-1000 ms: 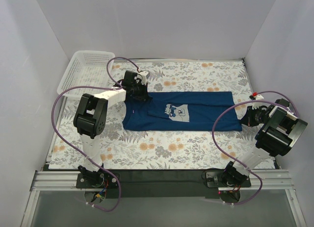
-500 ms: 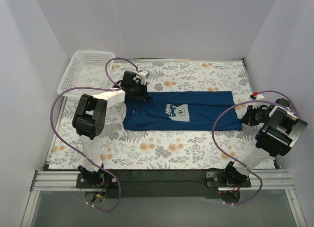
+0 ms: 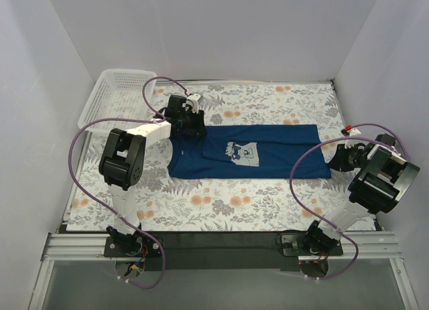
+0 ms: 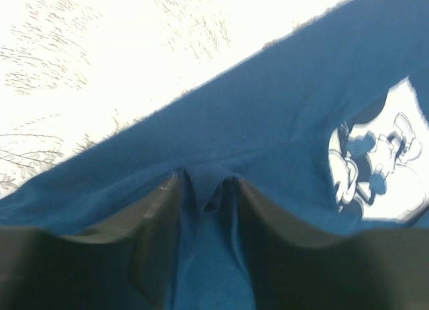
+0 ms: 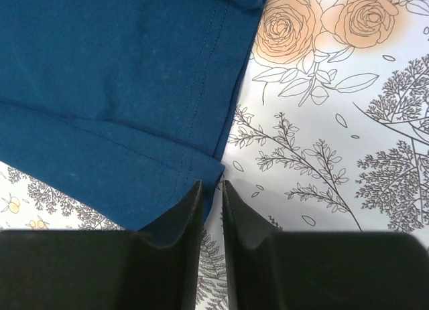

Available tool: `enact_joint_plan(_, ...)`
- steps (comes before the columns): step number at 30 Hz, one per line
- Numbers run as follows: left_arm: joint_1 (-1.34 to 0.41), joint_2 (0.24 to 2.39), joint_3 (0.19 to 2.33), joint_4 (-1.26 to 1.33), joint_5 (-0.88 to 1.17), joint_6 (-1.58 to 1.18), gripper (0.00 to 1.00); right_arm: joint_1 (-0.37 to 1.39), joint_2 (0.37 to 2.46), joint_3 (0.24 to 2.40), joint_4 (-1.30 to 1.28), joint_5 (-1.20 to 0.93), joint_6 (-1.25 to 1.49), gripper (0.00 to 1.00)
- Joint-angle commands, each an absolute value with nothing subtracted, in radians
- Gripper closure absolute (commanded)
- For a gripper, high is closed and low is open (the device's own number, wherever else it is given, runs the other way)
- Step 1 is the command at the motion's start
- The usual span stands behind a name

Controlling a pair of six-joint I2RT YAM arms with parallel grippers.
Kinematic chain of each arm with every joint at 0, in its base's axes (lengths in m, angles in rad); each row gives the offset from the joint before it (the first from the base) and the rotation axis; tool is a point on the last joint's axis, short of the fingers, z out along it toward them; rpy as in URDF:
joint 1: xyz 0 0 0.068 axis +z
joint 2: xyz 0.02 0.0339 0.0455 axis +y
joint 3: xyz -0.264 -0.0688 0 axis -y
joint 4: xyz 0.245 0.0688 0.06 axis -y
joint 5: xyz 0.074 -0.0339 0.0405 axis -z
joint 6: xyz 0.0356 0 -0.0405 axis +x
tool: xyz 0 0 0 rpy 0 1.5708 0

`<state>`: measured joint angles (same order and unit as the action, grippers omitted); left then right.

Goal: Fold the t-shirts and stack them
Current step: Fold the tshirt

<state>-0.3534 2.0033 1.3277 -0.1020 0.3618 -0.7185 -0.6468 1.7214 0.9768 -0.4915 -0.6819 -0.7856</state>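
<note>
At the print end of the soft, floppy dark blue cotton t-shirt [image 3: 268, 146], left gripper [image 4: 204, 189]: narrow, cloth between, cannot tell if held; hem corner, right gripper [image 5: 211, 189]: slightly open, empty; best grabbed by corners

Matt cloth t-shirt [image 3: 275, 151]; white plastic mesh basket [image 3: 114, 96]

A white mesh basket [image 3: 115, 96] sits at the far left corner of the desk [image 3: 268, 196], which wears a flower-printed cover.
</note>
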Motion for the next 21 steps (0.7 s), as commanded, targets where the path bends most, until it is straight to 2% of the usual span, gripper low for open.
enact_joint_plan(1,-0.344,1.962,1.385,-0.089,0.312,-0.753,0.59,-0.644,1.666,0.991,-0.469,-0.687,-0.792,0.78)
enact_joint_plan(2,-0.345,1.950,1.393,-0.089,0.305,-0.759,0.58,-0.644,1.649,0.992,-0.469,-0.687,-0.790,0.74)
enact_joint_plan(8,-0.345,1.887,1.425,-0.094,0.158,-0.775,0.56,-0.640,1.580,1.023,-0.468,-0.675,-0.756,0.69)
enact_joint_plan(12,-0.344,1.760,1.399,-0.112,0.097,-0.790,0.55,-0.621,1.528,1.046,-0.477,-0.678,-0.744,0.66)
enact_joint_plan(15,-0.336,1.660,1.333,-0.175,0.100,-0.840,0.54,-0.545,1.477,1.051,-0.540,-0.707,-0.816,0.64)
enact_joint_plan(18,-0.327,1.478,1.197,-0.230,0.165,-0.891,0.52,-0.396,1.442,1.058,-0.621,-0.758,-0.902,0.62)
enact_joint_plan(21,-0.318,1.255,1.007,-0.267,0.224,-0.966,0.42,-0.186,1.410,1.061,-0.635,-0.770,-0.945,0.61)
